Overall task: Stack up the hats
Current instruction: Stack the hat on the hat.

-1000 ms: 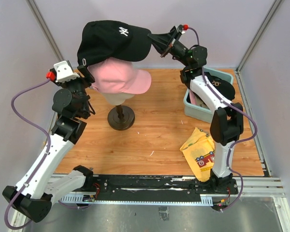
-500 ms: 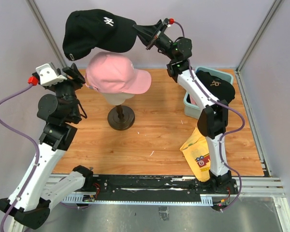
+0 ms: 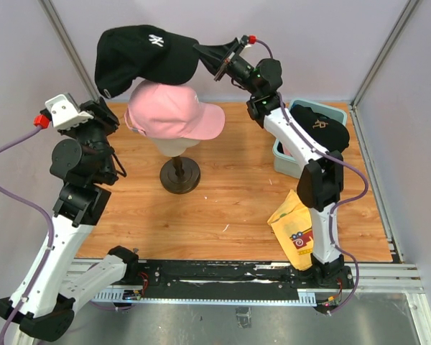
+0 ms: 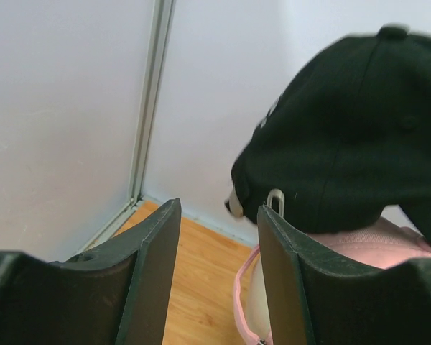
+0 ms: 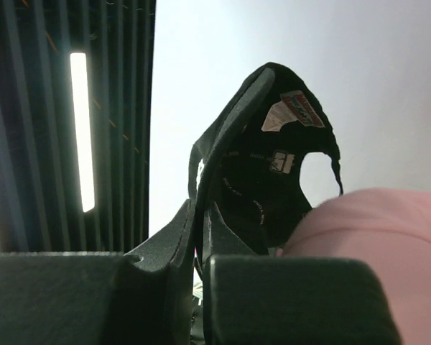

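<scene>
A pink cap (image 3: 174, 111) sits on the cream mannequin head (image 3: 174, 146). My right gripper (image 3: 210, 55) is shut on the brim of a black cap with a white logo (image 3: 142, 54) and holds it above the pink cap, tilted. In the right wrist view the black cap's inside (image 5: 273, 169) shows above the pink cap (image 5: 377, 244). My left gripper (image 3: 109, 113) is half open and empty, left of the pink cap. In the left wrist view the black cap (image 4: 345, 136) hangs over the pink cap (image 4: 377, 241). Another black cap (image 3: 320, 128) lies on the bin at right.
The mannequin stands on a dark round base (image 3: 179, 175) on the wooden table. A teal bin (image 3: 287, 162) stands at the back right. A yellow cloth with red print (image 3: 296, 224) lies near the right arm's base. Walls close in behind and at both sides.
The right gripper carried the black cap leftward, then brought it slightly back over the pink cap. The left gripper drew back to the left and is closing.
</scene>
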Controlling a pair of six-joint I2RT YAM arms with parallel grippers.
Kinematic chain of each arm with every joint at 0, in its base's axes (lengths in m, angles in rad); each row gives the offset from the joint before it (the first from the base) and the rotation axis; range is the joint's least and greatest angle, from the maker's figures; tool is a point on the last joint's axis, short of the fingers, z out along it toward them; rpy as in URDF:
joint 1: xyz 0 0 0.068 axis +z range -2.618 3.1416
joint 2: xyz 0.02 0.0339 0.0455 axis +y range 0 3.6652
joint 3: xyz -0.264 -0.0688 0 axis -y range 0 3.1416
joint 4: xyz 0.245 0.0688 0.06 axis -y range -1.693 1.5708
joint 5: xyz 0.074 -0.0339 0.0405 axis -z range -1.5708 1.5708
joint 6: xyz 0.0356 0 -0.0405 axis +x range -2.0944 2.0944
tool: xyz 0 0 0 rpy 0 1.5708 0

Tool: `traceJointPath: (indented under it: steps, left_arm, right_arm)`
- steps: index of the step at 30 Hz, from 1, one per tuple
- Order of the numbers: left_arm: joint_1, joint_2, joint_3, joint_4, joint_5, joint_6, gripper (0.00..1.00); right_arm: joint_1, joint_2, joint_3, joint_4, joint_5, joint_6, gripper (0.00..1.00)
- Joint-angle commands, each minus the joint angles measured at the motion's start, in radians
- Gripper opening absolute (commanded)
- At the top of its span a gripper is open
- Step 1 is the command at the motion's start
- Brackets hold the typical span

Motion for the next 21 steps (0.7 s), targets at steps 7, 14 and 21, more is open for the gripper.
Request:
traceJointPath:
  steps: [7,14,21]
  left_arm:
    - [0.006,-0.009,0.006,-0.022,-0.029,-0.071,0.48]
    - [0.006,0.021,0.026,-0.021,-0.026,-0.078,0.48]
    - [0.006,0.063,0.041,0.012,-0.025,-0.065,0.49]
  right_arm:
    - [0.004,-0.174,-0.253,0.120,-0.031,-0.031,0.01]
    - [-0.012,-0.235,-0.325,0.158,-0.068,0.013,0.01]
    - [-0.031,-0.304,-0.429,0.167,-0.112,0.031,0.01]
